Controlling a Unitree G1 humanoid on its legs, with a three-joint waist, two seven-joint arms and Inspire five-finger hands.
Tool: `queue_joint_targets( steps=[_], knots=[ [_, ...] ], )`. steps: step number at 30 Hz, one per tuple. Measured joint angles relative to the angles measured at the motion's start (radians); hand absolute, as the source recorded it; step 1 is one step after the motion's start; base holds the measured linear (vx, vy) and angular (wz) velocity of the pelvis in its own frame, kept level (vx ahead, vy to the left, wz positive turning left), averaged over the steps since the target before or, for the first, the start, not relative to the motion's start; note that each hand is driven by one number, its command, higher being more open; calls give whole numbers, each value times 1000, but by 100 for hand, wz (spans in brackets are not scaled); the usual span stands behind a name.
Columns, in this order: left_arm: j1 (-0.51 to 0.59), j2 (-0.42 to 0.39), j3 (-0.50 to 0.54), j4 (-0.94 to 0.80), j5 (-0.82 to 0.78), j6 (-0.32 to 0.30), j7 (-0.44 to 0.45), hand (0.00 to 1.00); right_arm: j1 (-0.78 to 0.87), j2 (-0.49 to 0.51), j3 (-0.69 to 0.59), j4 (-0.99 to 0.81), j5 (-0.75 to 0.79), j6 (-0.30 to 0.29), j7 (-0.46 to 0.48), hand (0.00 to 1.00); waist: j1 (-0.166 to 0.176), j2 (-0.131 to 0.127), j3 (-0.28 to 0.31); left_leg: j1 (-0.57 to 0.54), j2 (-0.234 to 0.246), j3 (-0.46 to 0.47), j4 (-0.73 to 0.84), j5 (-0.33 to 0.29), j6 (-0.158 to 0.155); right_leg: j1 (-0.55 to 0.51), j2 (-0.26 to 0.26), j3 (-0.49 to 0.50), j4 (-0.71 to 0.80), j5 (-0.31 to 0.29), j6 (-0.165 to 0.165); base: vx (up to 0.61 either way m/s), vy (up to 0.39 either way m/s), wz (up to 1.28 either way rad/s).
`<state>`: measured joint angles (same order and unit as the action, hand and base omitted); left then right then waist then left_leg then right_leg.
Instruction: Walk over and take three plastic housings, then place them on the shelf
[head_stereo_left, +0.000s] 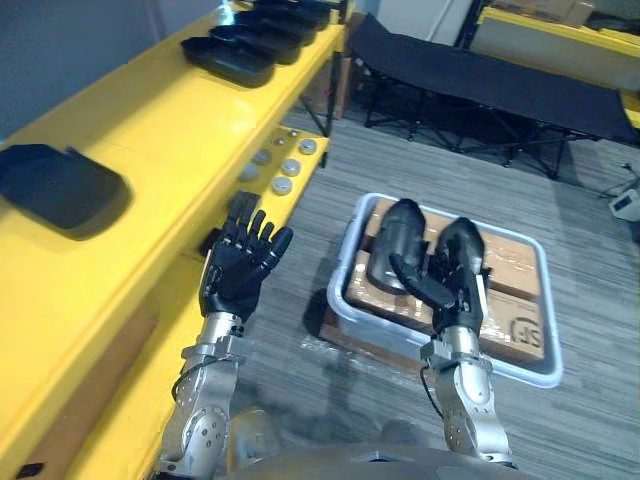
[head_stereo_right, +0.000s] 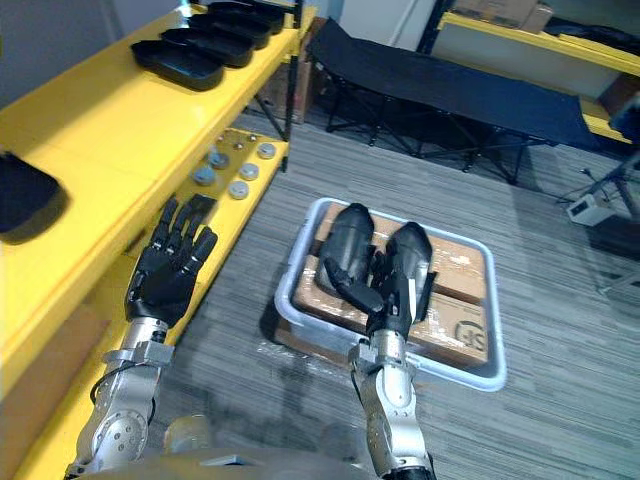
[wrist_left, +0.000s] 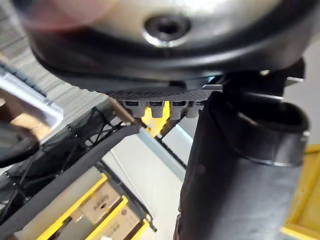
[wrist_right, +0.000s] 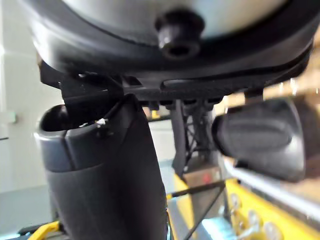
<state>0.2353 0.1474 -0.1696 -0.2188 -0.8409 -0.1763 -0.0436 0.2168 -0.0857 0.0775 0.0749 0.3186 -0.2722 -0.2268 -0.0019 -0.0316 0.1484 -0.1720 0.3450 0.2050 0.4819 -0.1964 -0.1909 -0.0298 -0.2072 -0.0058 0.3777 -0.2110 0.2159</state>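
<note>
Two black plastic housings (head_stereo_left: 393, 240) (head_stereo_left: 464, 243) lie side by side on cardboard boxes inside a pale bin (head_stereo_left: 545, 372) on the floor. My right hand (head_stereo_left: 455, 292) hovers over the near ends of them, fingers straight and thumb out to the left, holding nothing. One housing (wrist_right: 262, 136) shows past its thumb in the right wrist view. My left hand (head_stereo_left: 240, 265) is raised beside the yellow shelf (head_stereo_left: 150, 130), open and holding nothing. On the shelf top lie one housing (head_stereo_left: 60, 187) near me and a row of several more (head_stereo_left: 245, 45) at the far end.
Several metal discs (head_stereo_left: 285, 165) sit on the shelf's lower level ahead of my left hand. A black folding cot (head_stereo_left: 480, 75) stands beyond the bin, with another yellow rack (head_stereo_left: 560, 30) behind it. Striped grey floor lies around the bin.
</note>
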Motion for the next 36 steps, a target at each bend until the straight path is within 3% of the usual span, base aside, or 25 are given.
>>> queue_joint_targets(
  steps=[1,2,3,4,5,6,7,8,9,11,14,18,20,23,28,36],
  knots=[
    [-1,-21,-21,15,-20,2,1,100,6,-27,-21,0,0,13,0,100,-15,31,-10,6,16,-40,-53,30,-3,-1,32,-19,-28,-20,-13,21,-436,-14],
    [-1,-38,-61,28,-23,11,2,100,26,-51,-55,-1,0,32,0,100,-50,51,-21,11,22,-67,-101,83,36,3,53,-36,-30,-23,-20,25,-399,9],
    [0,-42,-80,28,-23,16,2,100,40,-59,-75,-3,0,41,1,100,-63,54,-23,18,22,-70,-116,107,64,9,57,-48,-29,-23,-20,32,-323,32],
    [1,-46,-124,28,-20,24,-10,100,80,-72,-122,-14,2,54,3,100,-73,55,-23,40,22,-68,-138,159,131,28,64,-60,-27,-23,-21,21,-277,17],
    [2,-49,-139,28,-18,24,-16,100,96,-79,-138,-22,2,54,4,100,-77,56,-24,47,23,-66,-141,181,143,35,66,-66,-28,-23,-24,-5,-254,0],
    [1,-56,-159,27,-15,24,-21,100,123,-93,-170,-52,2,53,4,100,-83,59,-28,52,22,-64,-142,195,131,31,70,-66,-31,-22,-52,-8,-172,-40],
    [-1,-57,-164,21,-15,24,-21,100,124,-113,-188,-78,3,51,4,100,-81,69,-34,66,-8,-70,-152,164,96,21,66,-33,-39,-27,-78,-12,-63,-56],
    [-2,-57,-164,19,-14,23,-21,100,121,-120,-191,-83,3,49,5,100,-80,73,-37,72,-25,-76,-154,147,90,13,65,-19,-45,-28,-81,-1,6,-85],
    [-5,-57,-163,19,-13,23,-20,100,110,-131,-192,-86,3,47,5,100,-77,85,-42,77,-59,-96,-154,91,92,-13,65,13,-50,-24,-92,-21,61,-70],
    [-3,-55,-162,19,-11,23,-20,100,115,-129,-172,-84,3,47,2,100,-72,87,-44,95,-88,-131,-173,32,90,-48,71,49,-40,-19,-89,-55,109,-65],
    [-2,-39,-152,19,-11,27,-23,100,91,-125,-144,-56,-23,47,-25,100,-54,82,-41,118,-110,-105,-203,-5,38,-82,54,84,-37,15,-68,-99,194,-49],
    [-5,-3,-108,19,-9,49,-24,100,-3,-122,-164,77,-36,52,-32,100,-40,65,-20,69,-127,-87,-137,-22,40,-81,28,68,-129,126,-57,-137,181,-26],
    [-34,33,-89,19,-5,50,-21,100,-82,-123,-202,159,-37,63,-71,100,-26,45,25,14,-127,-104,-75,-34,47,-54,23,28,-217,197,-57,-198,156,7],
    [-77,76,-76,21,-4,46,-21,100,-204,-147,-225,232,-35,64,-128,100,-6,22,71,-71,-136,-129,-25,-38,56,-58,13,-24,-297,224,-67,-174,64,16],
    [-147,81,-100,23,-4,47,-21,100,-438,-262,-231,333,5,73,-185,100,29,58,152,-171,-142,-180,-15,6,51,-108,20,-62,-332,260,-54,-130,-20,21],
    [-251,92,-108,52,29,44,-29,100,-680,-395,-223,554,50,122,-240,100,58,65,246,-210,-145,-215,-11,30,47,-124,26,-101,-331,296,-53,-14,-17,10]
  ],
)
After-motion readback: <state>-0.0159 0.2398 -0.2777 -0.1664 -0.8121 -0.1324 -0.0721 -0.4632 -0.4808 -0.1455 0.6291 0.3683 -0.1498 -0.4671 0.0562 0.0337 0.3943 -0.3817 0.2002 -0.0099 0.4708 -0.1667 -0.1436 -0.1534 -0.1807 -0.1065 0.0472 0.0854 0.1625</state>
